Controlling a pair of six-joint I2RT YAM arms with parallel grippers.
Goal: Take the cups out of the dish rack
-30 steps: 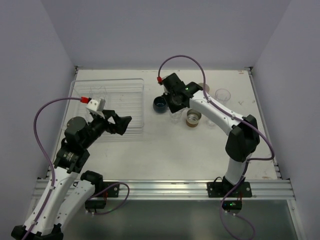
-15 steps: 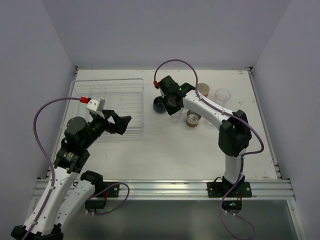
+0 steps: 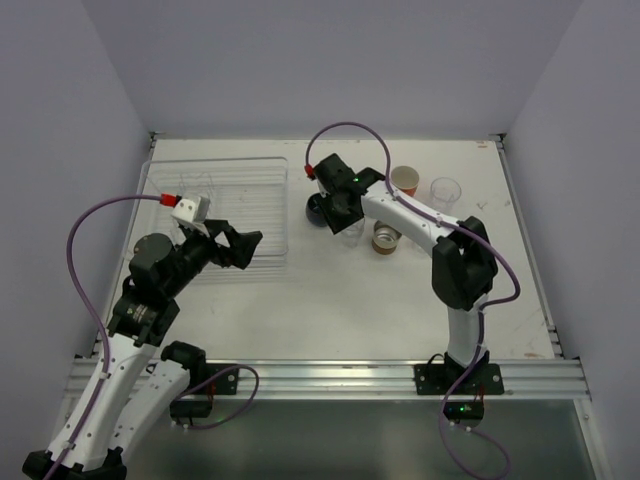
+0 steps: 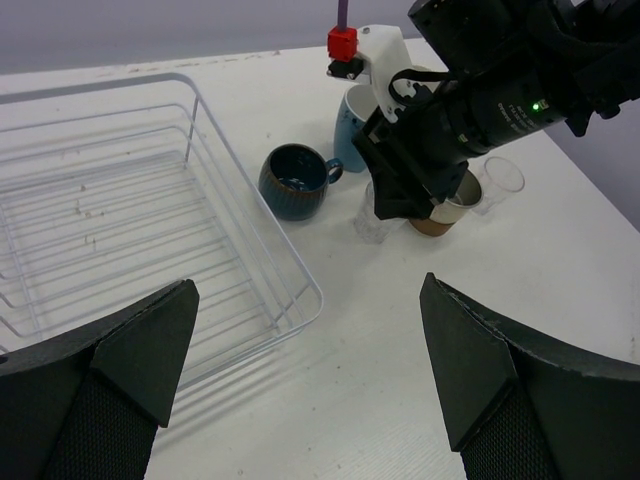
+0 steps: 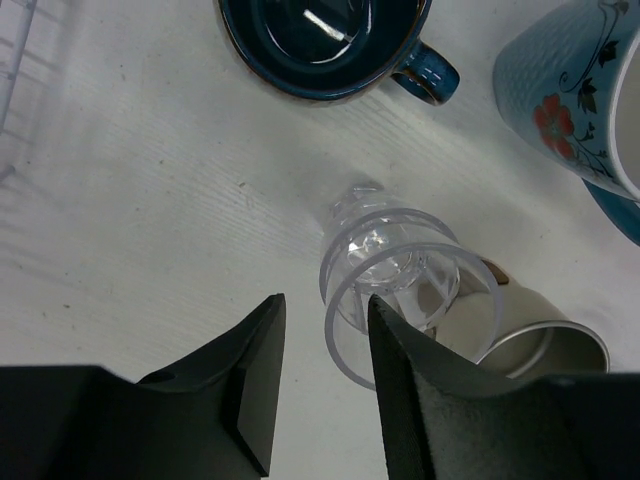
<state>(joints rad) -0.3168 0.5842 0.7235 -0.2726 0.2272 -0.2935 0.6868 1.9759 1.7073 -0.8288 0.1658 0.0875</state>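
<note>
Seven in all, counting the cups standing out on the worktop (image 3: 400,300) just right of the dish rack (image 3: 220,200) (nothing showing inside it in either view that takes it in). Hovering the right tool (image 5: 323,320) at the near clear cup (image 5: 400,270), jaws released and parted only a little, framing that cup's rim wall in the gap and gripping nothing. Failing to show, from the wrist view, whether straddling the rim or hanging just above it. Crowding that cup on three sides: dark-blue mug (image 5: 320,40) beyond it, light-blue mug (image 5: 570,90) off to one side, tan cup (image 3: 387,237) just beside it. Placing an orange cup (image 3: 404,180) and two more clear cups (image 3: 446,190) further right, apart from the cluster. Holding the left tool (image 4: 308,290) wide open and empty above the rack's near right corner.

Reading the step as letting go of the clear cup on the worktop. Calling, for a clean finish, for rising straight up, keeping both jaws off the thin wall and avoiding any sideways swing towards the tan cup or the mugs. Risking otherwise tipping something so light. Looking close to done, going by the bare rack.
</note>
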